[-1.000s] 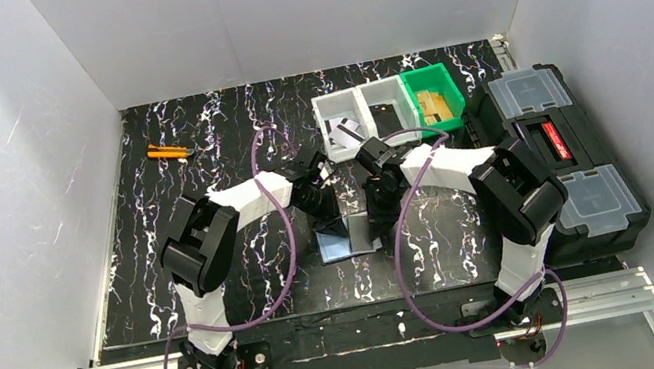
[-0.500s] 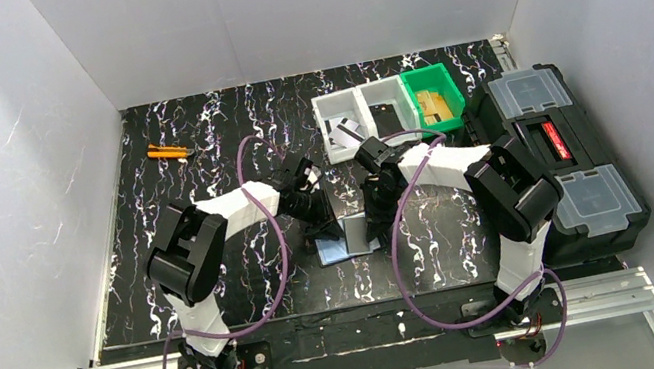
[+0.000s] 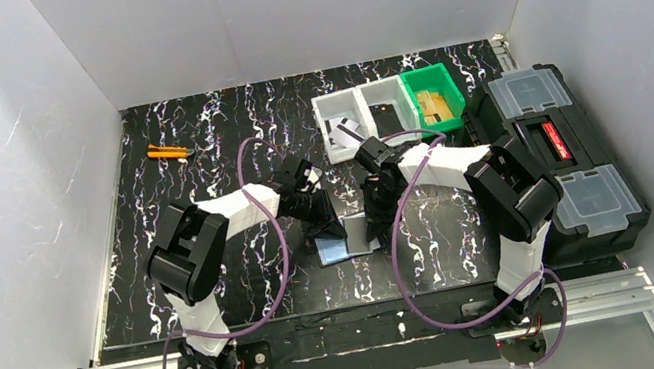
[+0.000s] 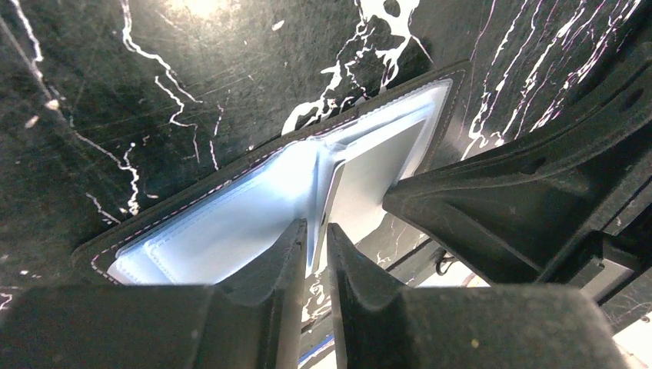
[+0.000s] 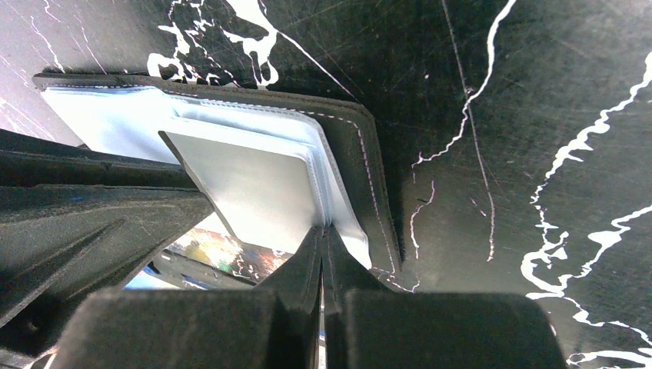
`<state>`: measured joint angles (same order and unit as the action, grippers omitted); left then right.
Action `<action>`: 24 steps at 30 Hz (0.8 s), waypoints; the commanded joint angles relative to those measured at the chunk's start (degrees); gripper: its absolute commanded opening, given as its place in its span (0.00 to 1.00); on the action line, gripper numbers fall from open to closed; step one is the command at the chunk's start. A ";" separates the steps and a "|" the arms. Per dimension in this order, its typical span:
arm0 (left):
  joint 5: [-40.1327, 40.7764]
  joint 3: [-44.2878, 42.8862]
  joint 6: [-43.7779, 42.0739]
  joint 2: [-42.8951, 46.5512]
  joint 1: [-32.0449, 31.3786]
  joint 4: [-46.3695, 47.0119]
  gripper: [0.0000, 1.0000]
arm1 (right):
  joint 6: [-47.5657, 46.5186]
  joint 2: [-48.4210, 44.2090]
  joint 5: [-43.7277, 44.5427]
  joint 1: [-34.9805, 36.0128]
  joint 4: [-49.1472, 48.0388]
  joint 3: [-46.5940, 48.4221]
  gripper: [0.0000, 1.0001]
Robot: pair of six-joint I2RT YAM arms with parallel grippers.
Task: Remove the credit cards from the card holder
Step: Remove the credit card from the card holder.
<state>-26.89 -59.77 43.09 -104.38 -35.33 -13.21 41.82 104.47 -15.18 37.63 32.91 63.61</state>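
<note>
The card holder (image 3: 340, 249) lies open on the black marbled table, its glossy blue-grey inside (image 4: 223, 223) facing up. A silvery grey credit card (image 5: 246, 181) stands tilted up out of its right-hand sleeve. My right gripper (image 5: 323, 229) is shut on the edge of that sleeve at the holder's right side (image 5: 361, 154). My left gripper (image 4: 315, 224) is at the raised card's near edge (image 4: 369, 181), its fingers a narrow gap apart with the thin edge between the tips. From above, the two grippers (image 3: 327, 220) (image 3: 374, 222) face each other over the holder.
Two white bins (image 3: 358, 96) stand behind; one holds a grey card (image 3: 346, 128), the other a black item. A green bin (image 3: 449, 92) of tan blocks stands beside them. A large black toolbox (image 3: 557, 159) fills the right side. Orange items (image 3: 167, 153) lie far left.
My left arm has swung its elbow left and its gripper has shifted slightly left at the holder, its fingers parting a little. The right gripper has kept its pinch.
</note>
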 commanded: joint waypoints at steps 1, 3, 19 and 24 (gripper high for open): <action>-2.64 -0.28 -0.31 -0.69 0.26 1.33 0.15 | 0.23 3.43 2.50 1.13 -2.66 -0.95 0.01; -3.61 0.27 0.41 -1.06 0.26 2.60 0.15 | 0.11 3.54 2.48 1.13 -2.62 -0.88 0.01; -6.06 4.70 2.95 0.64 3.24 6.33 0.00 | 0.54 3.64 3.26 0.96 -1.86 -0.68 0.01; -6.75 5.54 1.96 2.01 5.68 5.41 0.00 | 0.91 3.52 3.61 0.87 -1.55 -0.90 0.01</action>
<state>-33.98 -55.46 46.06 -105.41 -31.83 -5.91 42.24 104.77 -15.46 37.63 32.71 63.86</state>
